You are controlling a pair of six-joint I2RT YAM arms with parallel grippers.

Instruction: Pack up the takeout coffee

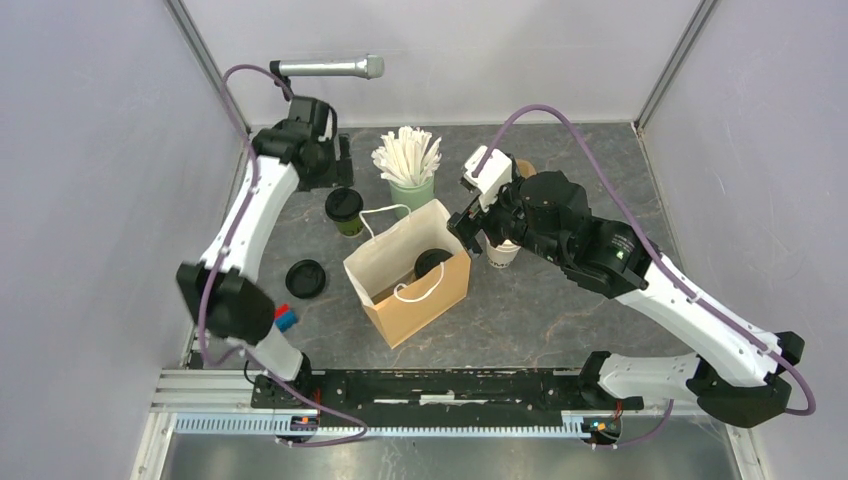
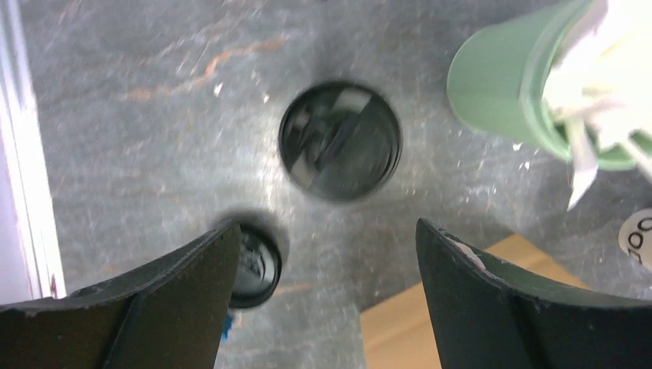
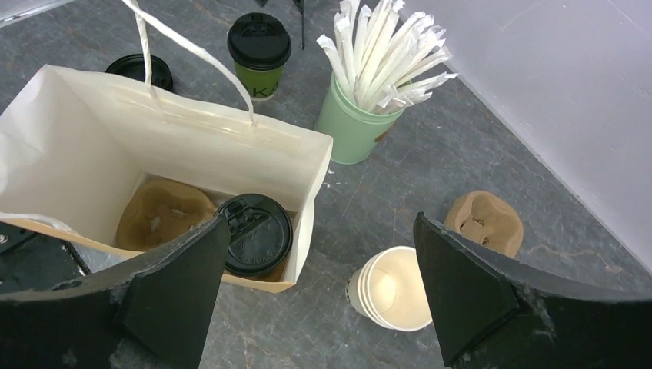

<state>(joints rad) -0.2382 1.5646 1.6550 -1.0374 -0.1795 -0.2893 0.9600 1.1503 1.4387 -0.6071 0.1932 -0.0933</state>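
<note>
Well, my left gripper (image 2: 327, 231) hangs spread above the olive-green cup (image 2: 340, 141) near the table's (image 1: 560, 310) far-left corner; my right gripper (image 3: 319, 223), also spread, above the lidded cup (image 3: 254, 234) in the bag (image 3: 192, 131).

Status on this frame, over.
Left gripper open over the olive-green cup, on the table. Right gripper open by the bag. One lidded cup in bag. Path looks clear.

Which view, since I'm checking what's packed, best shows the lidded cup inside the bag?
The right wrist view: it looks down into the paper bag, showing the lidded cup seated in a brown carrier beside an empty slot. Top external shows only its black lid, small. Left wrist shows just a bag corner, not that cup.
</note>
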